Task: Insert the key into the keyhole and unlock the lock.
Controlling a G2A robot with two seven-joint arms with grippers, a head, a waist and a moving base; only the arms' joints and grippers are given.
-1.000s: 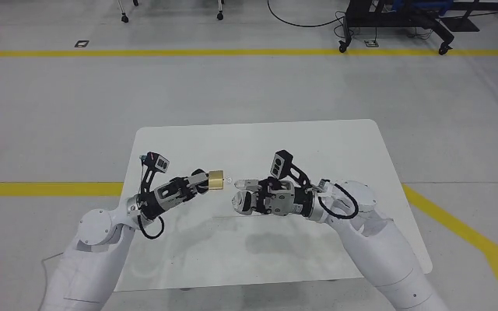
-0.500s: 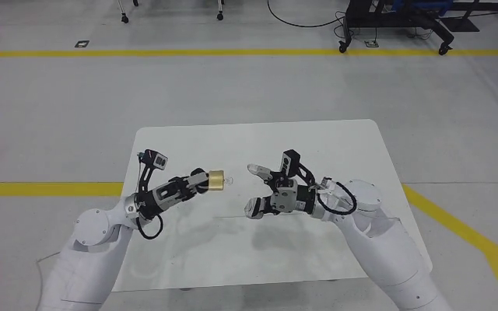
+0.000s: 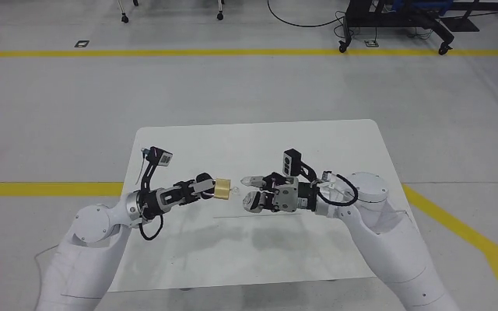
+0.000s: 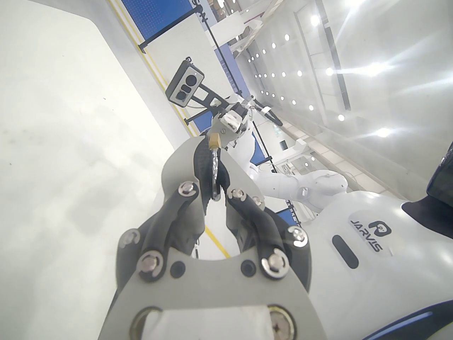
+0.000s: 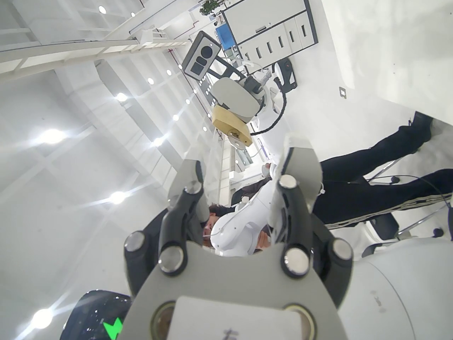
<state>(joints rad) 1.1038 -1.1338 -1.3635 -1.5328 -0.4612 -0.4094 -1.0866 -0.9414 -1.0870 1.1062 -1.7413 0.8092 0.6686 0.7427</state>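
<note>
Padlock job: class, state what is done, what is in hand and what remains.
Done: the key appears already inserted in the padlock. In hand: the left end effector grips the shackle above the table; the right end effector is open, facing the key, not touching it. Left: grip the key, turn it, free the shackle.

Over the middle of the table, the padlock sits in the left gripper; the right gripper is just right of it, apart.
</note>
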